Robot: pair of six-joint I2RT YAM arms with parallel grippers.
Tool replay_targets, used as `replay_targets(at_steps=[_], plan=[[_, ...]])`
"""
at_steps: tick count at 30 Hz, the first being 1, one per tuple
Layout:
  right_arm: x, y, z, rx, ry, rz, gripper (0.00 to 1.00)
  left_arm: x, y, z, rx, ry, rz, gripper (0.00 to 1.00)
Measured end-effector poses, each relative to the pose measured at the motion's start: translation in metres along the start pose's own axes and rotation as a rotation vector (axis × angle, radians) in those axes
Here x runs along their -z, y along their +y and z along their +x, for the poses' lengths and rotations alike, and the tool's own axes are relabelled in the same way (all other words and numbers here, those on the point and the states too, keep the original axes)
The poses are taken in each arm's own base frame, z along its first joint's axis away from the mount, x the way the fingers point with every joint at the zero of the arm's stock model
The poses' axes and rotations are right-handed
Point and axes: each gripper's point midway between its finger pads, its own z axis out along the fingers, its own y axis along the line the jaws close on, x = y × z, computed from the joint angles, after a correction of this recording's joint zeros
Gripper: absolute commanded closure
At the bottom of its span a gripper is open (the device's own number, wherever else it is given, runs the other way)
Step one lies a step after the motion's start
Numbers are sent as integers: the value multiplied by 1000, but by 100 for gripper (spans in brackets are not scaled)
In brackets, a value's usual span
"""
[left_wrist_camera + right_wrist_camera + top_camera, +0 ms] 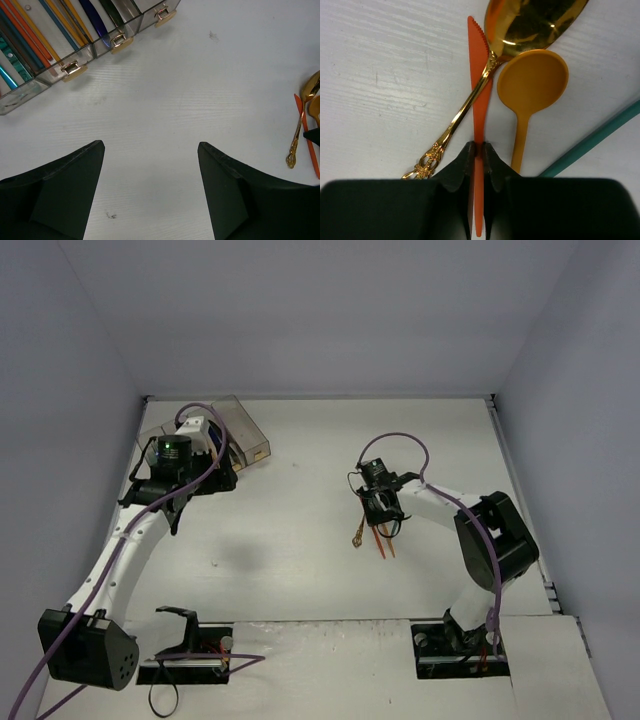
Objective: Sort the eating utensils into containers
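**Task status: partly complete.**

The containers point(95, 50) are standing at the far left of the table point(300, 560). In the left wrist view, the bins are already holding a number of sorted utensils point(30, 30): orange, yellow, teal, dark blue and black handles are lying lengthwise in the compartments. The exact count is not readable.

At least four pieces are waiting outside the bins, right of centre and well apart from the containers. These are the orange knife point(477, 60), the gold spoon point(530, 20), the orange spoon point(532, 80) and a teal handle point(605, 132) whose type cannot be told.

The right gripper point(478, 147) is pinching the orange knife by its handle, with the jaws narrowed flat against it. The gold spoon's handle is crossing the knife blade and touching it. The knife is still resting on the table.

The left gripper point(150, 145) is hovering just near of the containers with its jaws spread wide and holding nothing.

Judgement: the knife is in hand, with three pieces to follow.
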Motion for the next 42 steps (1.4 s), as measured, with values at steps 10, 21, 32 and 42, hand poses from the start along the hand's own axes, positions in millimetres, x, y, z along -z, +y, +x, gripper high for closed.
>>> replay_targets(at_steps=[10, 21, 32, 42], plan=[[1, 15, -10, -14, 2, -42, 100, 0, -5, 1, -4, 5, 19, 27], [10, 55, -49, -5, -54, -154, 100, 1, -10, 2, -4, 10, 43, 22], [27, 114, -36, 98, -26, -304, 100, 0, -22, 11, 27, 23, 111, 20], [91, 156, -108, 32, -251, -408, 100, 5, -94, 52, 73, 51, 348, 20]])
